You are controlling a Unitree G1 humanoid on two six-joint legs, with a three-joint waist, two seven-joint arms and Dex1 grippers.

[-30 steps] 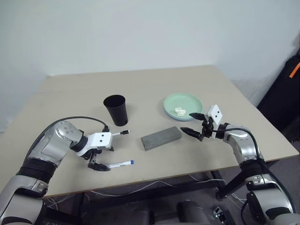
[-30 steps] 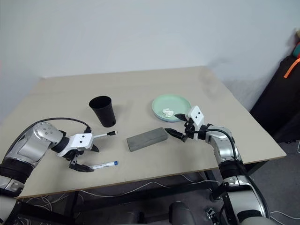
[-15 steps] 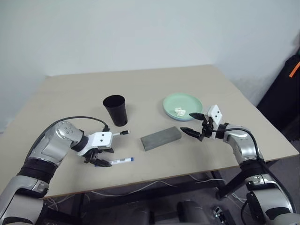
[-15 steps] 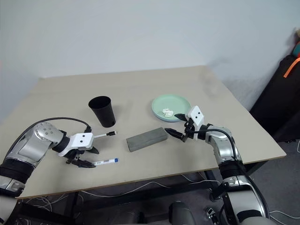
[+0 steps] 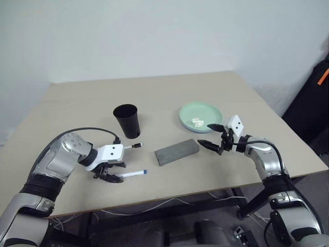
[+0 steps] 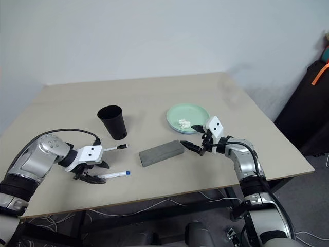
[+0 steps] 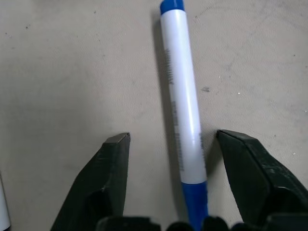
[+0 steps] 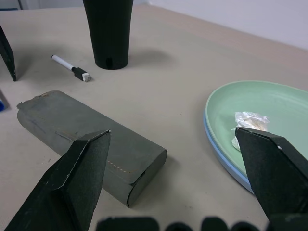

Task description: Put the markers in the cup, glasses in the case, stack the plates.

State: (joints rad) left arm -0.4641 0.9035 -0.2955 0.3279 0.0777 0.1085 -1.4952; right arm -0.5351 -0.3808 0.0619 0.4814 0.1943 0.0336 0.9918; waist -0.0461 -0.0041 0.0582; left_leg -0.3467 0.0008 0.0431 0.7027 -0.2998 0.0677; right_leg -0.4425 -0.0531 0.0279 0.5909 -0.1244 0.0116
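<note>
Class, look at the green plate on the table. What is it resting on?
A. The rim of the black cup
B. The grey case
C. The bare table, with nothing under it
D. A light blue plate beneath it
D. The right wrist view shows a light blue plate edging out from under the green plate, so the two are already stacked on the table.

Cup (image 5: 127,120) left of plates (image 5: 200,116); case (image 5: 176,151) nearer, between; marker (image 5: 131,174) front-left on table (image 5: 169,92).
</note>
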